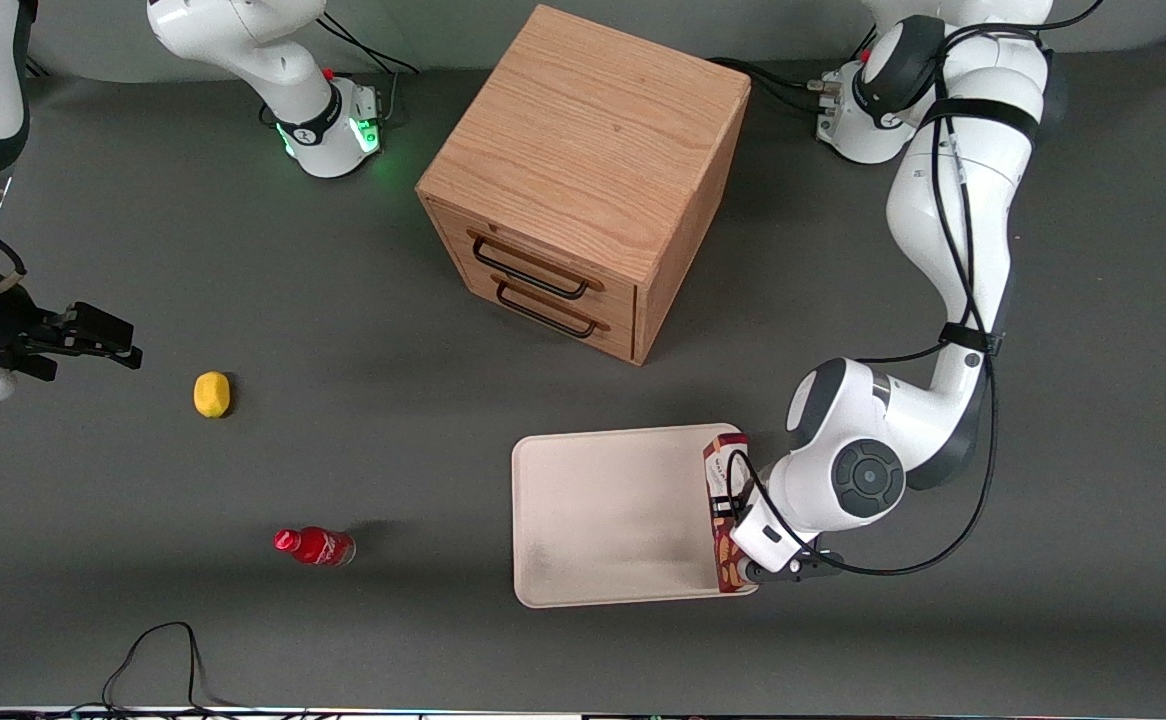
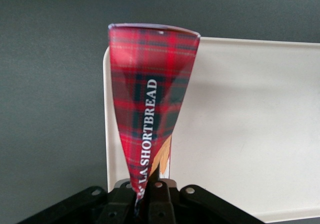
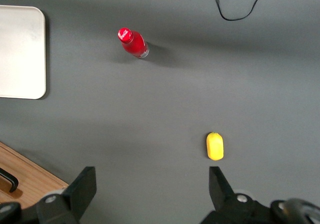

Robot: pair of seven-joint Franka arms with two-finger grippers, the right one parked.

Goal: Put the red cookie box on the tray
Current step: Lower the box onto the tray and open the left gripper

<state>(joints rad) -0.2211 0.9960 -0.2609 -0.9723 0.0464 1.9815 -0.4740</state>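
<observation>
The red cookie box (image 1: 719,470) stands on edge, narrow side up, over the rim of the tray (image 1: 603,510) at the tray's edge toward the working arm's end. My left gripper (image 1: 746,548) is shut on the box from above, gripping it by its broad faces. In the left wrist view the tartan box (image 2: 152,98) hangs from the gripper (image 2: 147,196) over the tray's rim (image 2: 250,124). I cannot tell whether the box touches the tray. A corner of the tray shows in the right wrist view (image 3: 20,48).
A wooden two-drawer cabinet (image 1: 583,180) stands farther from the front camera than the tray. A small red bottle (image 1: 315,546) and a yellow lemon (image 1: 211,393) lie toward the parked arm's end. A black cable (image 1: 158,650) loops near the table's front edge.
</observation>
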